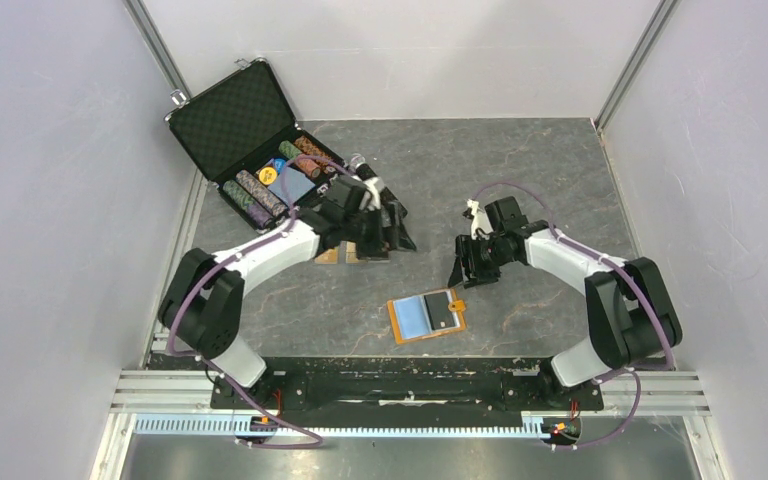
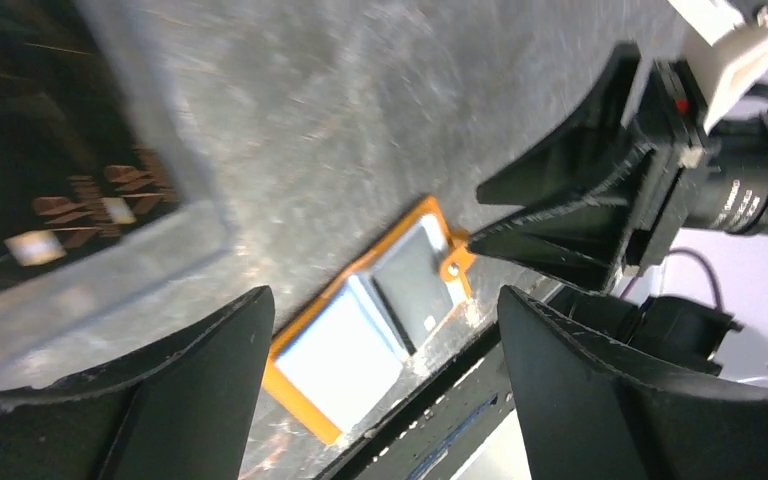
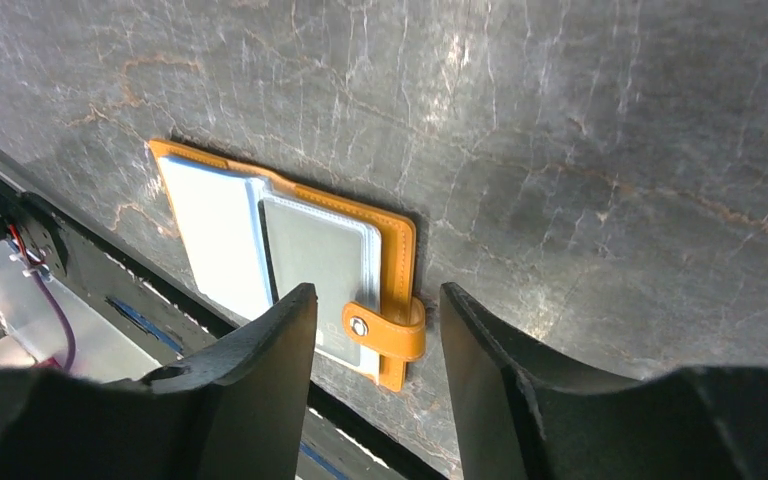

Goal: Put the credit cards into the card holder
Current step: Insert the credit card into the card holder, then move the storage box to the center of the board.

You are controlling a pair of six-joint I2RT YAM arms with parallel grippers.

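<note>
The orange card holder (image 1: 427, 317) lies open near the table's front edge, its light blue lining up and its snap strap (image 3: 385, 328) on the right. A dark card (image 3: 320, 275) sits in its right pocket. Gold-tan credit cards (image 1: 330, 256) lie on the table by my left gripper (image 1: 385, 240), which hangs open and empty left of and behind the holder. In the left wrist view the holder (image 2: 360, 330) shows between that gripper's (image 2: 385, 292) wide-spread fingers. My right gripper (image 1: 470, 275) hovers open just behind the holder's right edge, nothing between its fingers (image 3: 260, 380).
An open black foam-lined case (image 1: 250, 140) with chip rolls stands at the back left. A metal rail (image 1: 410, 385) runs along the near edge. Walls close in both sides. A blurred dark surface with brown marks (image 2: 60, 200) fills the left wrist view's upper left.
</note>
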